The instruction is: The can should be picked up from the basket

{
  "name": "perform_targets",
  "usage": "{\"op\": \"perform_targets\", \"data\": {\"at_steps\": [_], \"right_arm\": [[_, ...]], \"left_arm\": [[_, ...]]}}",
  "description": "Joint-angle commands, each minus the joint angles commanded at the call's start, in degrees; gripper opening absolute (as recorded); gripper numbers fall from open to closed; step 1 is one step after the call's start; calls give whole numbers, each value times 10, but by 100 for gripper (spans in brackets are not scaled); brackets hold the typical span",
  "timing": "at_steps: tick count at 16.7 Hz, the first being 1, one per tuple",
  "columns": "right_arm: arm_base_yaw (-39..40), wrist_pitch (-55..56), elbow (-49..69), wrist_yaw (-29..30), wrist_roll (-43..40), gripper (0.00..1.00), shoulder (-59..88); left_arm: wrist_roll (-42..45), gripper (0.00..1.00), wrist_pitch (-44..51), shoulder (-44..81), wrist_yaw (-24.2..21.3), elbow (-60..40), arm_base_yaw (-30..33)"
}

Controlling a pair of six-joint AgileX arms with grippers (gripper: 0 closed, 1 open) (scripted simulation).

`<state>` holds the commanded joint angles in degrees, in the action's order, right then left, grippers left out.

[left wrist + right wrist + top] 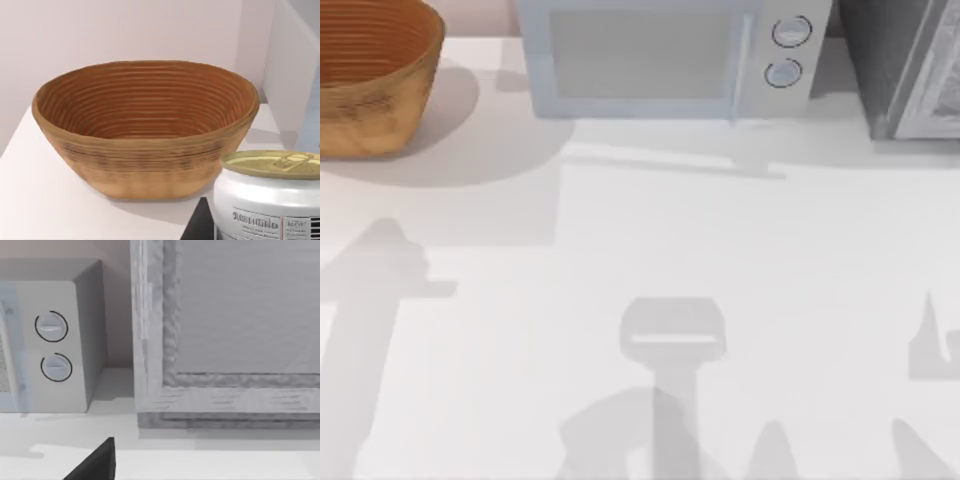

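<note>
One can (pixel 272 197) upright, gold top up, beside basket (pixel 145 150), tool state unclear

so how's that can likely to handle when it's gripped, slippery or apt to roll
The can looks stiff: smooth, glossy white metal walls, so probably a bit slippery between fingers. It is short and wide with a flat gold top, so upright it should resist tipping; on its side it would likely roll. It sits close to the left wrist camera, outside the basket.
</note>
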<state>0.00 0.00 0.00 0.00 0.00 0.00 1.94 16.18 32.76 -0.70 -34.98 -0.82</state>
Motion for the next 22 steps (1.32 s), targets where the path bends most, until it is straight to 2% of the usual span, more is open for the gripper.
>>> {"op": "perform_targets", "data": {"at_steps": [5,9,17,22], "right_arm": [[0,0,0,0,0,100,0],[0,0,0,0,0,100,0],[0,0,0,0,0,100,0],[0,0,0,0,0,100,0]], "left_arm": [[-12,0,-109,-226,6,243,7],[-18,0,-156,-318,7,339,8],[-18,0,-162,-320,6,350,8],[-17,0,-203,-220,-32,324,14]]}}
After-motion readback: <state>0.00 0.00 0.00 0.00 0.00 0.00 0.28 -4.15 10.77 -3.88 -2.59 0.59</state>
